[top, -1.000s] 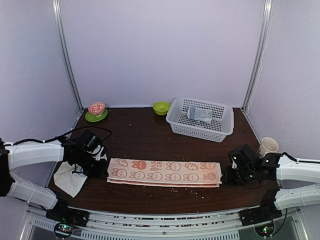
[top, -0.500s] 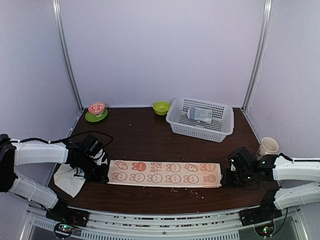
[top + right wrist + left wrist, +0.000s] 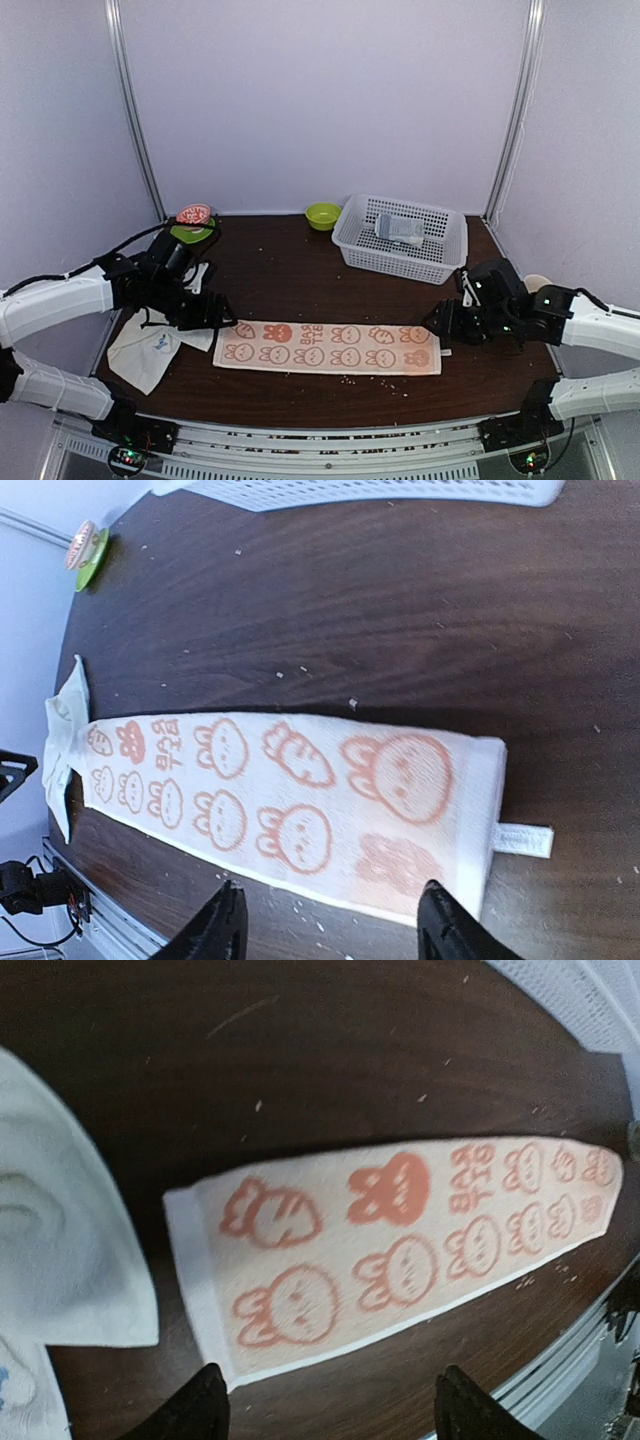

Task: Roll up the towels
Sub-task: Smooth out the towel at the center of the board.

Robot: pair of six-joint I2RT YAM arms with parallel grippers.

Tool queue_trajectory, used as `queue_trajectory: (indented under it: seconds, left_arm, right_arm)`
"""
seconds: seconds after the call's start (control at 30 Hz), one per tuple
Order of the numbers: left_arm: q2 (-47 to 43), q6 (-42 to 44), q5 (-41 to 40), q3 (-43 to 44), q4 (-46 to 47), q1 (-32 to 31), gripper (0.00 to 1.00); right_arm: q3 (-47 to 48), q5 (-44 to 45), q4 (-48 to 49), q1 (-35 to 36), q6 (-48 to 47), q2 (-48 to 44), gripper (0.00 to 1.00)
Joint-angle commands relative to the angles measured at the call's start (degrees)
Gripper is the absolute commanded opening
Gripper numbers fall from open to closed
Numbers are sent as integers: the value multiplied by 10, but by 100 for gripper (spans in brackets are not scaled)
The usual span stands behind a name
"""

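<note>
The cream towel with orange-pink bunny faces (image 3: 330, 346) lies flat as a long folded strip across the near table. My left gripper (image 3: 215, 312) hovers just above its left end, open and empty. In the left wrist view the gripper (image 3: 335, 1415) frames that towel's (image 3: 400, 1250) near edge. My right gripper (image 3: 440, 322) hangs open over the right end, holding nothing. In the right wrist view the gripper (image 3: 335, 925) looks along the strip (image 3: 290, 800). The plain cream-white towel (image 3: 150, 345) lies crumpled at the left, under my left arm, and shows in the left wrist view too (image 3: 60, 1250).
A white basket (image 3: 350, 240) at the back right holds a grey-blue rolled towel (image 3: 400, 229). A green bowl (image 3: 322, 214) and a patterned bowl on a green saucer (image 3: 193, 215) stand at the back. A cup (image 3: 540, 285) sits partly hidden behind my right arm.
Both grippers have opened and let go of the bunny towel's ends, then risen and drawn slightly towards the back. The towel now lies flat and still.
</note>
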Motion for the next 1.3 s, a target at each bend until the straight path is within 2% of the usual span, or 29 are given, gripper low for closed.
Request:
queue_trajectory:
  seconds: [0.0, 0.07, 0.17, 0.4, 0.63, 0.77, 0.87, 1.03, 1.13, 1.27]
  left_arm:
    - [92, 7, 59, 60, 106, -6, 63]
    - [151, 8, 67, 73, 134, -6, 54]
    - [219, 5, 65, 73, 167, -6, 46]
    - [298, -17, 39, 15, 218, 7, 33]
    - [328, -14, 24, -20, 228, 9, 29]
    - [322, -14, 27, -36, 234, 10, 28]
    - [288, -10, 26, -34, 217, 10, 31]
    - [216, -1, 15, -5, 163, 7, 56]
    - [180, 13, 33, 16, 157, 5, 65]
    - [180, 29, 48, 54, 152, 3, 68]
  right_arm:
    - [27, -50, 143, 0, 16, 116, 53]
    - [32, -72, 199, 0, 35, 180, 48]
    - [25, -62, 234, -13, 52, 241, 44]
    - [-50, -73, 291, -104, 80, 295, 41]
    - [-69, -85, 296, -159, 79, 310, 49]
    - [-50, -72, 259, -170, 50, 277, 59]
    - [-8, -63, 167, -162, -6, 226, 68]
    - [42, -37, 42, -119, -71, 148, 72]
    - [32, -63, 37, -77, -61, 135, 69]
    - [1, -76, 95, -23, -16, 149, 66]
